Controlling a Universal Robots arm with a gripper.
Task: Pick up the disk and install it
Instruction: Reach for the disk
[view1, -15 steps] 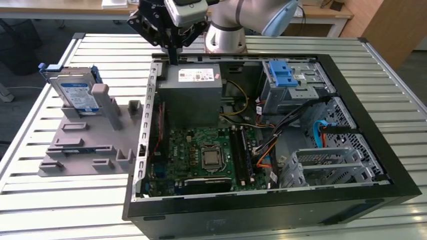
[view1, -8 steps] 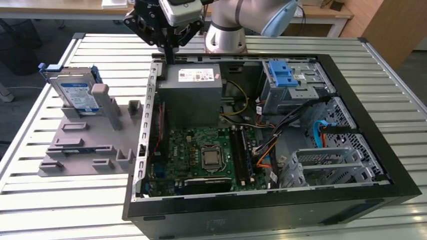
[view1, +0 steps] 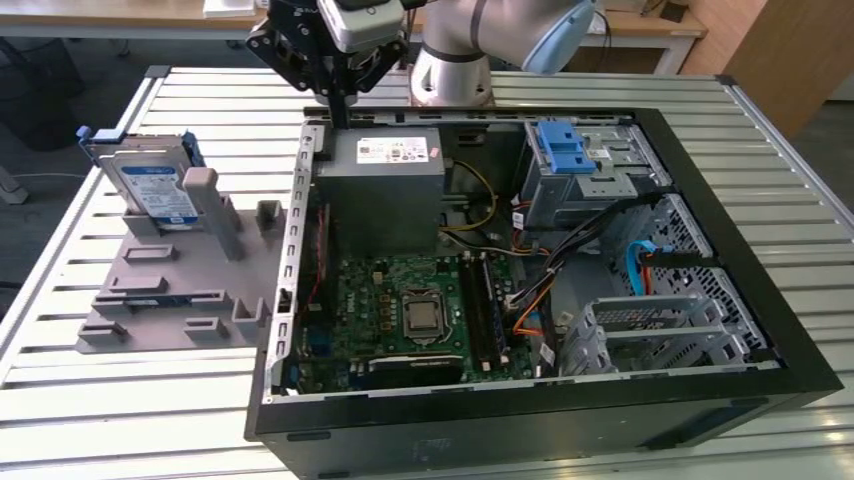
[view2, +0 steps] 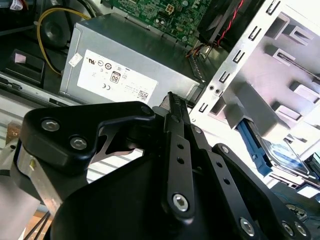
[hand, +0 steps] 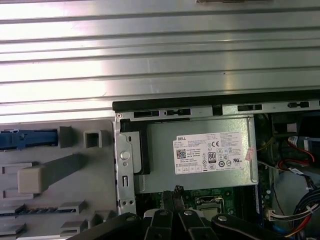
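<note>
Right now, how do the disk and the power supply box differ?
The disk stands on edge in the grey fixture outside the case; the power supply box sits inside it. The disk is smaller and framed in blue; the power supply box is bare grey. Both are rectangular with labels.

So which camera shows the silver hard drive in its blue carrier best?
Exterior view: the silver hard drive in its blue carrier stands upright in the grey holder. Second wrist view catches a corner; first wrist view, a blue edge.
</note>
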